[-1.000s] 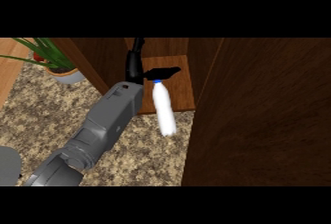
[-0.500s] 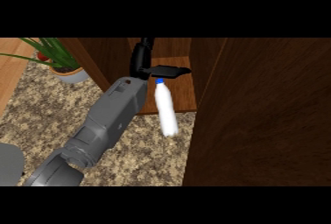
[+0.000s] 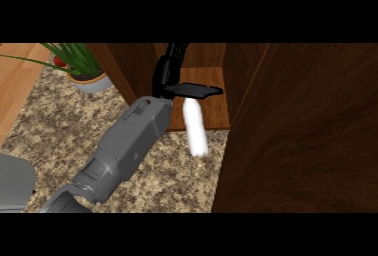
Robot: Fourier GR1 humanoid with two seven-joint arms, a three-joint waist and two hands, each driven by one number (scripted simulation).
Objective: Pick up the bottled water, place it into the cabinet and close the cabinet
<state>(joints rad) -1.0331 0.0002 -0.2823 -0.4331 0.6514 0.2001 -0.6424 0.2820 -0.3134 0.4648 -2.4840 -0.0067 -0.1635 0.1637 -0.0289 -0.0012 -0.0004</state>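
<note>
The bottled water (image 3: 196, 127) is a slim white bottle standing upright, its top hidden under my left hand (image 3: 177, 82). That black hand is over the bottle's top, with its fingers reaching into the open cabinet. The bottle's upper part lies over the light wooden cabinet shelf (image 3: 212, 80). Its lower end stands in front of the shelf edge, on the speckled counter (image 3: 66, 135). The dark cabinet door (image 3: 303, 140) stands open at the right, close beside the bottle. My right hand does not show.
A green plant in a white pot (image 3: 88, 80) stands on the counter at the upper left, with something red (image 3: 59, 61) behind it. The cabinet's left wall (image 3: 122, 75) rises next to my forearm. A grey shape (image 3: 15, 182) fills the lower left corner.
My left hand has moved over the top of the bottle. The blue cap that showed before is now hidden under the hand.
</note>
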